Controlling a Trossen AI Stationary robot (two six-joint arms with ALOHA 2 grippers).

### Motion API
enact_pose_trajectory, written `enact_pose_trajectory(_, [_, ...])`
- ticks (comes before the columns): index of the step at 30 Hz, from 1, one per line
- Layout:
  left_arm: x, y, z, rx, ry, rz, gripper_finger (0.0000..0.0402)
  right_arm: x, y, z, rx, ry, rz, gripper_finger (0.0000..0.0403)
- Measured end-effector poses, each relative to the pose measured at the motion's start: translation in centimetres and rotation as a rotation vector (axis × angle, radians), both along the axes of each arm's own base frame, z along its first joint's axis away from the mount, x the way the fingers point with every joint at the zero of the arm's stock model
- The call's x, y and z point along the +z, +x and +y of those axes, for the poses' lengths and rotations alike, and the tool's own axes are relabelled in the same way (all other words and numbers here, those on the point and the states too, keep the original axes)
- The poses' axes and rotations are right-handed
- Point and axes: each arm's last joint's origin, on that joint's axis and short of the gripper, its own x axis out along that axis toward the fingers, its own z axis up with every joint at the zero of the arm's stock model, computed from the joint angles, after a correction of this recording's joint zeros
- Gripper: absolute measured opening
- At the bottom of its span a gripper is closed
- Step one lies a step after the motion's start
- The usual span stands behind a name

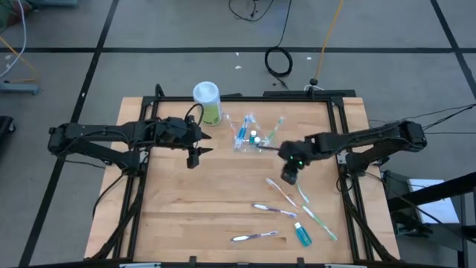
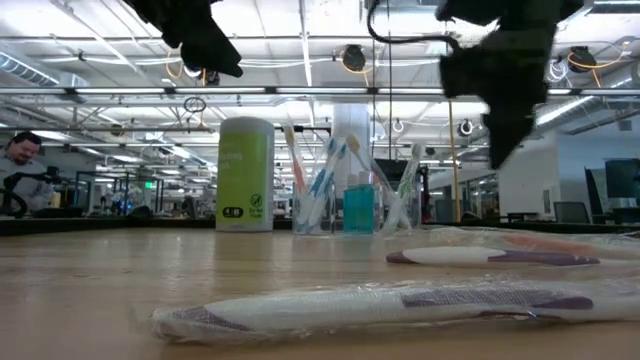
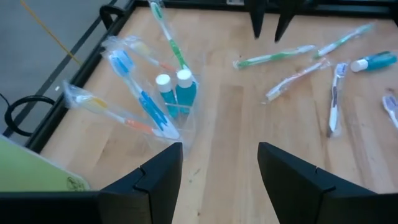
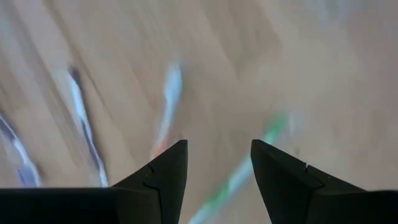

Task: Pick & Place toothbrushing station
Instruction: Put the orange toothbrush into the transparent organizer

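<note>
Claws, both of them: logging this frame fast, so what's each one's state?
Left claw: open, empty, above the table near the clear cup.
Right claw: open, empty, above the loose toothbrushes.

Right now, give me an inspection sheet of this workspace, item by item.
Surface: wooden table, dark frame.
Job's things: clear cup holds toothbrushes and two tubes; five loose toothbrushes and one tube lie on the near right of the table.
Clutter: green canister beside the cup.
Grippers: left gripper open, empty, waiting left of the cup; right gripper open, empty, above the loose toothbrushes.
Cables: coiled black cable on the floor.
Surroundings: a person seated far back.
</note>
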Motion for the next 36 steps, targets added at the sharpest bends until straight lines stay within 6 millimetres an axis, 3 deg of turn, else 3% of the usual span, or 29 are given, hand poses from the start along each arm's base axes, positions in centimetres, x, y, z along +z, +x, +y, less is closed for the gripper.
enact_pose_trajectory(6, [-0.3,0.4,-0.9,-0.037,-0.011,0.009,0.0216,-0.5,-1.8,2.7,-0.098,0.055,0.180,0.0169])
enact_pose_trajectory(15, [-0.4,0.4,-1.9,-0.076,-0.013,0.017,0.0216,-0.5,-3.2,7.5,-0.128,0.204,0.263,0.0169])
enact_pose_trajectory(23, [-0.3,0.4,-2.2,-0.091,-0.011,0.013,0.0216,-0.5,-5.2,11.3,-0.132,0.192,0.274,0.0169])
enact_pose_trajectory(31, [-0.2,0.4,-2.2,-0.090,-0.010,0.003,0.0216,-0.3,-3.7,10.8,-0.129,-0.218,-0.098,0.0169])
enact_pose_trajectory(36, [-0.2,0.5,-2.2,-0.089,-0.012,0.000,0.0216,-2.7,-1.4,9.3,-0.122,-0.245,-0.224,0.0169])
